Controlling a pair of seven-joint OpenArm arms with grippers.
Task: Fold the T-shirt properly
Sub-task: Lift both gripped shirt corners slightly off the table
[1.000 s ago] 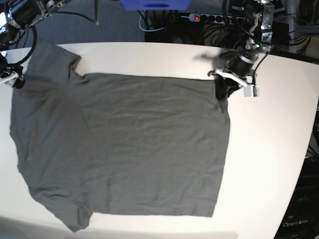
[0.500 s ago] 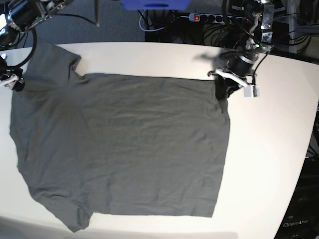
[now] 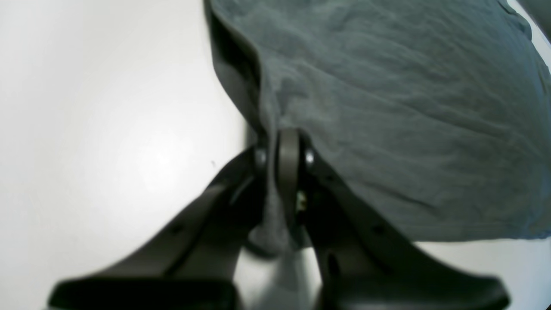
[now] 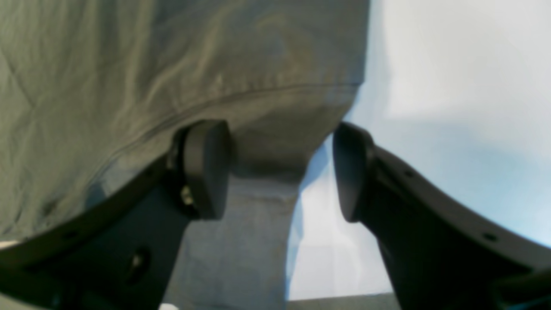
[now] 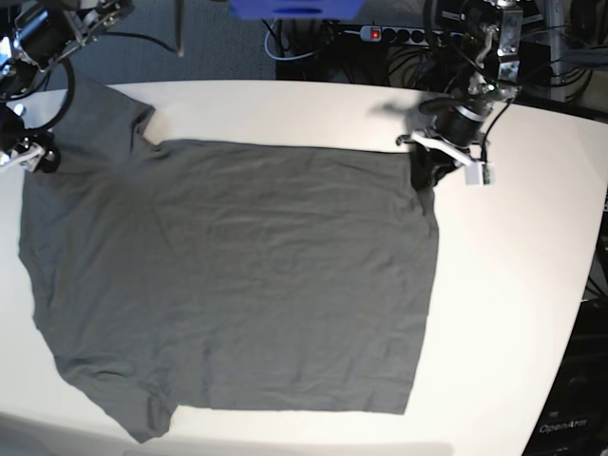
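Left claw point(image 3: 282, 159) is pinched tight on the hem corner of the T-shirt point(image 5: 237, 275), which lies spread flat on the white counter point(image 5: 513, 285). Right claw point(image 4: 280, 172) stands wide, its pads straddling the shirt's edge at the sleeve end without gripping. Folding seems just begun: the right claw likely needs to close before both lift and carry the far edge over.

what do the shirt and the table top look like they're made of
T-shirt: thin, soft knit, probably cotton jersey; matte dark grey, fine wrinkles, and it bunches where the left claw pinches it. Table: smooth white hard top, maybe laminate; faint sheen.
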